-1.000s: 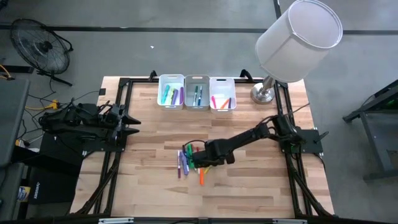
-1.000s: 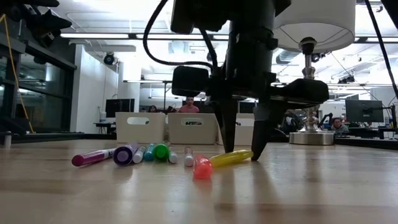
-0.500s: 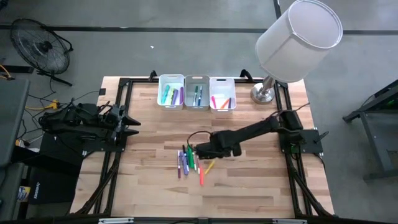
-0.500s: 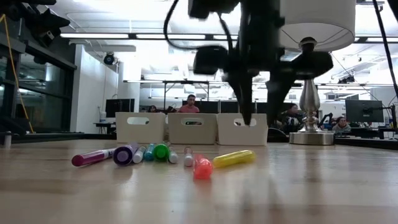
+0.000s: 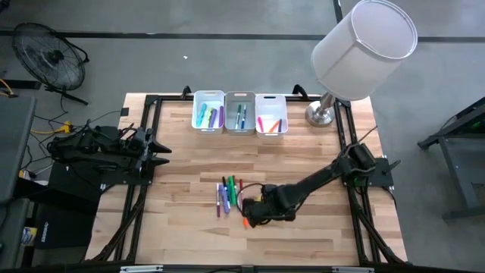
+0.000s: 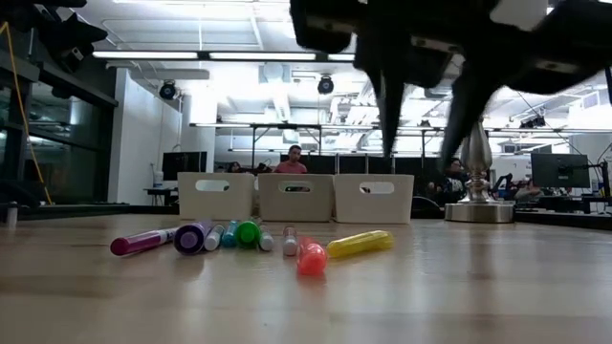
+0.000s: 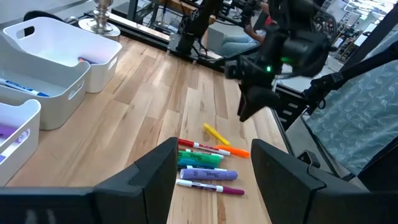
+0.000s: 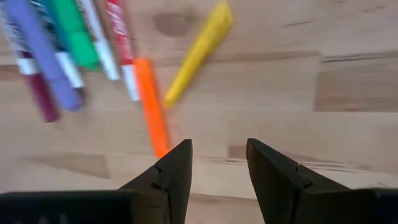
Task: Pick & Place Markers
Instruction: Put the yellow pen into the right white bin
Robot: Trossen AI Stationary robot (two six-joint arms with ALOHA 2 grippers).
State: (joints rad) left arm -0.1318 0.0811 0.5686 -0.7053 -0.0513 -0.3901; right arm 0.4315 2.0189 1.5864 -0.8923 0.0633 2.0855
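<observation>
Right wrist view: markers (image 8: 149,112) beyond open right claw (image 8: 217,171).

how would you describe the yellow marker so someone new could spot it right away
Start at the row of three white bins at the table's far edge, then come toward the near edge to the cluster of loose markers on the wood. The yellow marker is at the cluster's edge beside the orange marker. It is the only yellow one and lies slanted, apart from the side-by-side row.

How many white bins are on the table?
3, in a row at the table's far edge: the left bin, the middle bin and the right bin, beside the lamp.
</observation>
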